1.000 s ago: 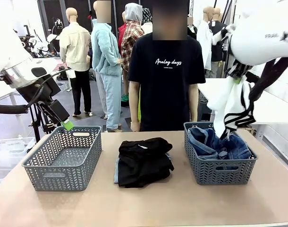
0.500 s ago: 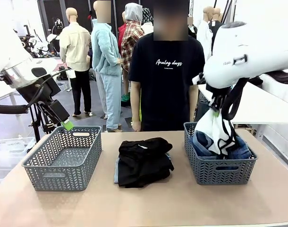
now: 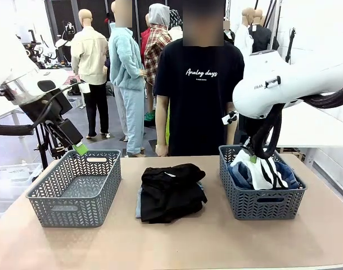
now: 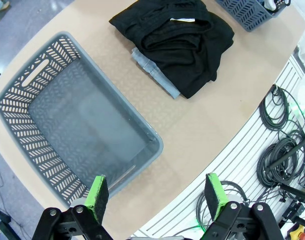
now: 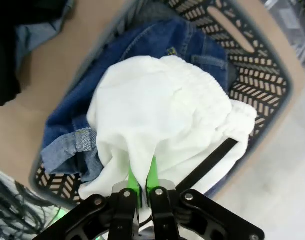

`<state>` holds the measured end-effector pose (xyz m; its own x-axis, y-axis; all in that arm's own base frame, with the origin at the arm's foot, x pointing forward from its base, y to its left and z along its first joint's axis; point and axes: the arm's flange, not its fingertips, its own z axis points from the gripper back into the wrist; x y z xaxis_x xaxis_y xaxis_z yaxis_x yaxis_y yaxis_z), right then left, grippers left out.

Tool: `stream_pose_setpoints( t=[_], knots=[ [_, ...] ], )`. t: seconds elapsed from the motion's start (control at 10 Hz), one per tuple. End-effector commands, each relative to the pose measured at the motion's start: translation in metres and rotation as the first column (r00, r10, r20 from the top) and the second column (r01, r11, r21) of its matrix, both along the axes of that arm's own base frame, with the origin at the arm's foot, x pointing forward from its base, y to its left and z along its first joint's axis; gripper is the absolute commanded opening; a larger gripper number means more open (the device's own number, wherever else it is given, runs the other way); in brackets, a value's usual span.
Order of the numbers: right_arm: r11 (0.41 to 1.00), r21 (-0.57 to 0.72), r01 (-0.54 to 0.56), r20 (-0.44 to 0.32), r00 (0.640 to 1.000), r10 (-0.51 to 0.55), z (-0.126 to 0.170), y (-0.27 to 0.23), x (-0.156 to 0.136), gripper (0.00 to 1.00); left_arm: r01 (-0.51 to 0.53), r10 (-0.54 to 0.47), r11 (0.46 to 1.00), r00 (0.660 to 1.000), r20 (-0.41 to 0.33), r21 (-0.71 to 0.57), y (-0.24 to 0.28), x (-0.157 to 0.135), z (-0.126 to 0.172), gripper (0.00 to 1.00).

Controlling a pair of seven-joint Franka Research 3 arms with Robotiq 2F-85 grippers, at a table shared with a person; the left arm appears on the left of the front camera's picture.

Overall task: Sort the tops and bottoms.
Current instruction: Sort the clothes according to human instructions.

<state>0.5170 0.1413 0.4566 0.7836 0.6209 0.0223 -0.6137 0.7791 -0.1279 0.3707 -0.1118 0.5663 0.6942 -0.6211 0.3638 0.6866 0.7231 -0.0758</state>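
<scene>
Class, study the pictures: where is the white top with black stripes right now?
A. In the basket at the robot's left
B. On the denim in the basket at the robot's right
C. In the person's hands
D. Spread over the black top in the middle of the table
B: the white striped top sags onto the dark blue denim inside the grey basket, pinched by the right end effector.

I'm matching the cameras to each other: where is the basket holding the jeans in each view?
Front view: the basket stands at the right end of the table.
Left wrist view: its corner shows at the top right edge.
Right wrist view: it lies in the middle, around the jeans and the white top pinched by the right gripper.
Shared landmark: the folded black top beside it.
</scene>
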Motion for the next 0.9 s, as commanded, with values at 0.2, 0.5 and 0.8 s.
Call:
stream_pose_setpoints(
  t=[0.2, 0.5, 0.8],
  knots=[
    [0.988, 0.086, 0.132, 0.096, 0.985, -0.14, 0.015, -0.027, -0.016, 0.76, -0.001, 0.001, 1.0, 1.0, 0.003, 0.001, 0.001, -0.001, 0.001, 1.0],
    [0.98, 0.114, 0.166, 0.153, 0.971, -0.182, 0.049, -0.033, -0.022, 1.0, -0.001, 0.001, 1.0, 1.0, 0.003, 0.001, 0.001, -0.001, 0.001, 1.0],
    [0.985, 0.007, 0.171, 0.133, 0.976, -0.17, 0.085, -0.011, -0.011, 1.0, -0.001, 0.001, 1.0, 1.0, 0.003, 0.001, 0.001, -0.001, 0.001, 1.0]
  ],
)
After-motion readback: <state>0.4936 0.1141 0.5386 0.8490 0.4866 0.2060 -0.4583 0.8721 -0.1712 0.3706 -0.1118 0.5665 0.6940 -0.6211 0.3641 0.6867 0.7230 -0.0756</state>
